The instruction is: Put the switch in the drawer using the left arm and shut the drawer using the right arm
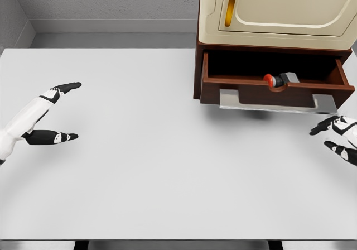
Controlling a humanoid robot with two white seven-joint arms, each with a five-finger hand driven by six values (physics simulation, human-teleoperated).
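The left hand [53, 111] hangs over the plain white flat surface [156, 166], fingers spread wide and holding nothing. The right hand [338, 136] shows at the picture's right edge, fingers loosely spread and empty too. Just beyond the right hand is the flat grey metal handle [277, 102] of the dark brown wooden drawer [262, 88], which is pulled out. Inside the drawer, far across from the left hand, lies the small grey switch with a red button [279, 80]. Above the drawer sits the cream cabinet door [279, 10].
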